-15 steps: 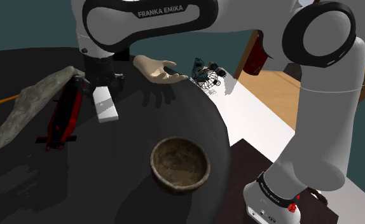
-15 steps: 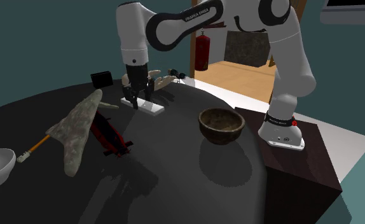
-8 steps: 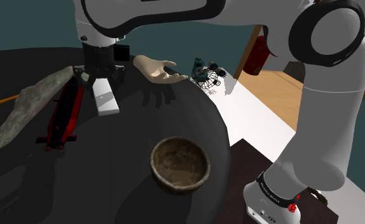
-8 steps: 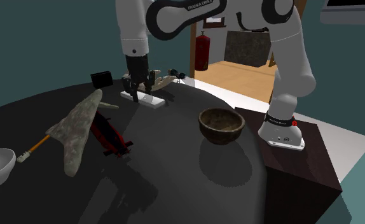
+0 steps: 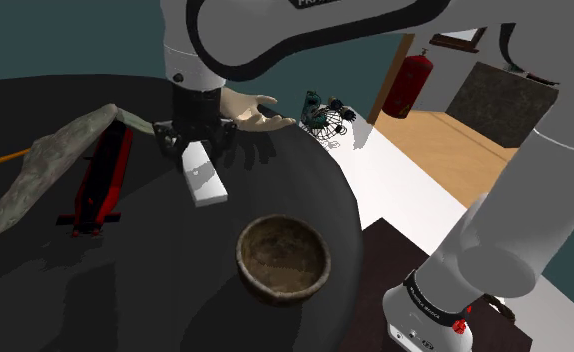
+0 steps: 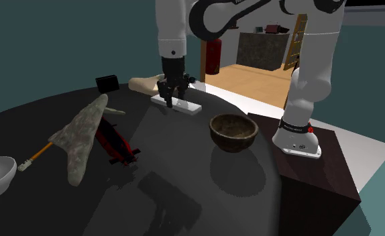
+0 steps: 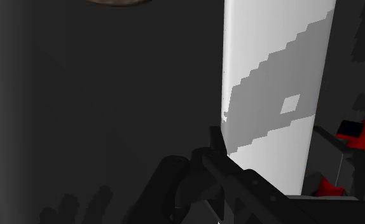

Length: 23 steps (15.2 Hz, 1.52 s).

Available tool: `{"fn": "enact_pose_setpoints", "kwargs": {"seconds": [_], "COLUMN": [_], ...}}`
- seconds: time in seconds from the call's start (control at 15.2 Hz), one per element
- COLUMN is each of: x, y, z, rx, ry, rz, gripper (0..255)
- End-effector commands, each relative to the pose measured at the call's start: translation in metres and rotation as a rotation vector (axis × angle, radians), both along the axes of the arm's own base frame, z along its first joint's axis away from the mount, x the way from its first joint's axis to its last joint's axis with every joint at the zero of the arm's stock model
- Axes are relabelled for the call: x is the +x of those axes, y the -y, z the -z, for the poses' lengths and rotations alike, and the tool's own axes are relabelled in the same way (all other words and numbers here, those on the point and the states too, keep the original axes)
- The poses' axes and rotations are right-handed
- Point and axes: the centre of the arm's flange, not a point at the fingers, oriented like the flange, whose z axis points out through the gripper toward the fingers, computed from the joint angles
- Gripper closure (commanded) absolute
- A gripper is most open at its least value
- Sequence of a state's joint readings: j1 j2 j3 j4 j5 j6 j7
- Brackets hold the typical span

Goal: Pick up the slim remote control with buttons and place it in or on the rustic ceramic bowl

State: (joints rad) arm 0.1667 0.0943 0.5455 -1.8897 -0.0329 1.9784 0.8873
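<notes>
- Foreground first: the bowl, brown and rough-glazed, sits upright on the dark bench close to the stand, and nothing is in it yet
- One step back is the remote, drawn as a plain white slab with no buttons to make out; it looks to be hanging clear of the bench, near the bowl but well short of its rim
- The gripper has it by the far end, and the wrist view shows the black fingers clamped on either side of the white body, with the long free end running out towards the bowl's rim
- So the pick looks done and this is the carry, roughly the halfway mark by my reading
- Next call: bring the remote across until its middle is over the bowl, come down gently, then let the fingers part; held by one end, the free end will want watching so it clears the rim instead of knocking it
- Further back, a pale model hand lies just behind the gripper, and a red tool lies off to the shoulder view's left, both outside the path to the bowl
</notes>
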Motion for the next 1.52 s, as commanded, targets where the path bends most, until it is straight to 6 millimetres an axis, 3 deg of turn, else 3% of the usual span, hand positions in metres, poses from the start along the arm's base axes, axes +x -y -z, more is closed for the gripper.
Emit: {"fn": "enact_pose_setpoints", "kwargs": {"seconds": [0.0, 0.99, 1.45], "x": [-0.026, -0.214, -0.214], "y": [0.009, 0.079, 0.079], "z": [0.0, -0.004, 0.033], "rx": [0.0, 0.0, 0.0], "ry": [0.0, 0.0, 0.0], "rz": [0.002, 0.002, 0.002], "gripper": [255, 255, 255]}}
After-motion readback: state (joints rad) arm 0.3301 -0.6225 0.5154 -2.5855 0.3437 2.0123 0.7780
